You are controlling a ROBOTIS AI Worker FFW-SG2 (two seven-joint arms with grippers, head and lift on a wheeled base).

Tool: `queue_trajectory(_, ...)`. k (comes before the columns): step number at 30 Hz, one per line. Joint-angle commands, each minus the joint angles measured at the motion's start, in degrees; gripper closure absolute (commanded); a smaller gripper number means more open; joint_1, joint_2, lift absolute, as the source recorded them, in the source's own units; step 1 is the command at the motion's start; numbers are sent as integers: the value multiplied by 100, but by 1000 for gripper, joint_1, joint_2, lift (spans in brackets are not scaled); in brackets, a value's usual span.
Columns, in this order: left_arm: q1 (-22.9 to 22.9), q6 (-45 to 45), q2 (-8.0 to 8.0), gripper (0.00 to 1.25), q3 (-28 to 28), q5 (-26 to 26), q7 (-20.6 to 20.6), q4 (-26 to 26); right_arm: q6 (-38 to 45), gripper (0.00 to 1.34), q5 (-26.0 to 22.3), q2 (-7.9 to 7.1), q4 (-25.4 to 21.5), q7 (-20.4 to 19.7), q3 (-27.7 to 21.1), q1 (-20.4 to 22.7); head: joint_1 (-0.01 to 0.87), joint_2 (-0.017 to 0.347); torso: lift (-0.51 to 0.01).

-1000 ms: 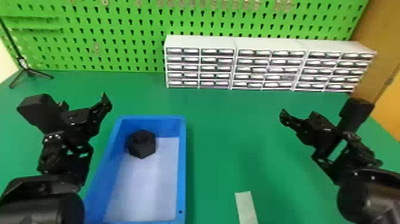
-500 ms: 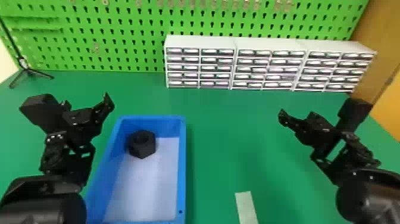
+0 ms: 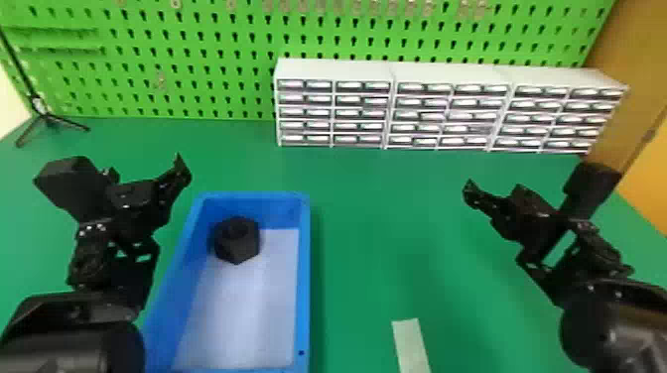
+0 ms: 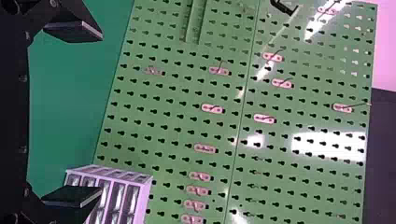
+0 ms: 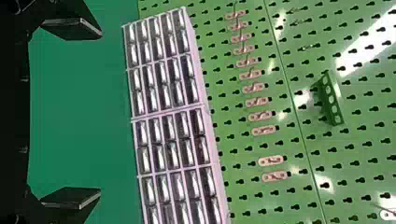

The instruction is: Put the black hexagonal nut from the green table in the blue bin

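The black hexagonal nut (image 3: 237, 240) lies inside the blue bin (image 3: 304, 278), near its far left corner. To the left of the bin, raised above the green table (image 3: 387, 233), is my left gripper (image 3: 173, 173); in the left wrist view that left gripper (image 4: 100, 116) has its two fingers wide apart with nothing between them. My right gripper (image 3: 476, 196) is over the right part of the table, well away from the bin and nut. In the right wrist view the right gripper (image 5: 100, 116) also holds nothing, its fingers spread.
White drawer cabinets (image 3: 332, 69) stand at the table's back, before a green pegboard (image 3: 198, 59). A pale strip (image 3: 411, 344) lies right of the bin near the front. A small black tripod (image 3: 47, 118) stands at the back left.
Both arms have barely shifted: the left gripper is very slightly farther right and the right one slightly farther left. The nut and bin stay in place.
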Motion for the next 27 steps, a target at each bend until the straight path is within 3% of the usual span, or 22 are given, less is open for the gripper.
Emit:
queue_trajectory(1,-1,0,-3,125,0,8,0,0,0,116,-34,-9,0,0,0,3,692,8,-97)
queue_trajectory(27,-1,0,5,125,0,43,0,0,0,116,-69,-17,0,0,17,-15,692,8,-97)
